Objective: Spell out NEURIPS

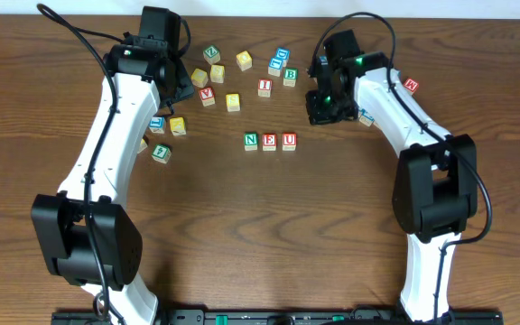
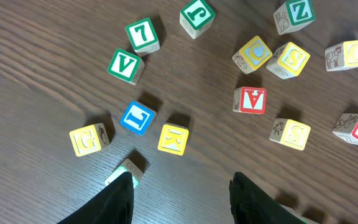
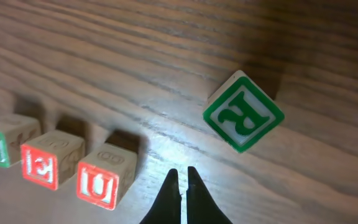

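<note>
Where the brown wood-grain table [image 1: 260,226] fills your overhead view, the N-E-U row [image 1: 270,141] sits at centre. Your right gripper [image 3: 180,186], reaching in from the upper right, is pressed together and empty. The green R cube [image 3: 243,112] lies apart, up and right of its tips. Your left gripper [image 2: 184,185] hovers spread over scattered cubes [image 2: 253,99] at upper left.

Open tabletop [image 1: 269,226] at 6 o'clock of the N-E-U row [image 1: 269,141], gap at 3 o'clock, right gripper [image 3: 180,171] and green R cube [image 3: 244,112] at 2 o'clock, loose cubes [image 1: 217,74] crowding 11 to 12
</note>
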`<act>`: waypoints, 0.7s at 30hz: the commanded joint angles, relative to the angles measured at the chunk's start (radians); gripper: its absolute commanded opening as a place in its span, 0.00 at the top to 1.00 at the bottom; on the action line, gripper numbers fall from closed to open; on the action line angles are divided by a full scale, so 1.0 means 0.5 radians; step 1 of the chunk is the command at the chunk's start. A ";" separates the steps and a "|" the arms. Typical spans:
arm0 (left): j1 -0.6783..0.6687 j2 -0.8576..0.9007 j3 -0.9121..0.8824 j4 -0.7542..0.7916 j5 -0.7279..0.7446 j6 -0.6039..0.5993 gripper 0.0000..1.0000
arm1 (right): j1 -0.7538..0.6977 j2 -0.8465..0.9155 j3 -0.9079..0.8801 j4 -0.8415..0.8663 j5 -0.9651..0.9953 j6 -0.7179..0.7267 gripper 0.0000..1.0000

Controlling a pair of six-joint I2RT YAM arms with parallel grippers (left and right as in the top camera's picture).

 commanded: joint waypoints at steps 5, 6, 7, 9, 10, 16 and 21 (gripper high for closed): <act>0.005 0.020 0.018 -0.006 -0.020 -0.002 0.51 | 0.008 0.040 -0.124 0.087 0.140 -0.015 0.99; 0.005 0.020 0.018 -0.006 -0.020 -0.002 0.51 | 0.006 0.040 -0.133 0.098 0.184 -0.015 0.99; 0.005 0.020 0.018 -0.006 -0.020 -0.002 0.51 | 0.005 0.040 -0.139 0.113 0.219 -0.014 0.99; 0.005 0.021 0.018 -0.006 -0.020 -0.002 0.51 | 0.005 0.040 -0.141 0.143 0.269 -0.014 0.99; 0.005 0.020 0.018 -0.006 -0.020 -0.002 0.51 | 0.005 0.040 -0.141 0.159 0.294 -0.014 0.99; 0.005 0.020 0.018 -0.007 -0.020 -0.002 0.51 | 0.005 0.040 -0.141 0.272 0.470 0.008 0.99; 0.005 0.020 0.018 -0.007 -0.020 -0.002 0.51 | 0.005 0.040 -0.141 0.327 0.568 0.008 0.99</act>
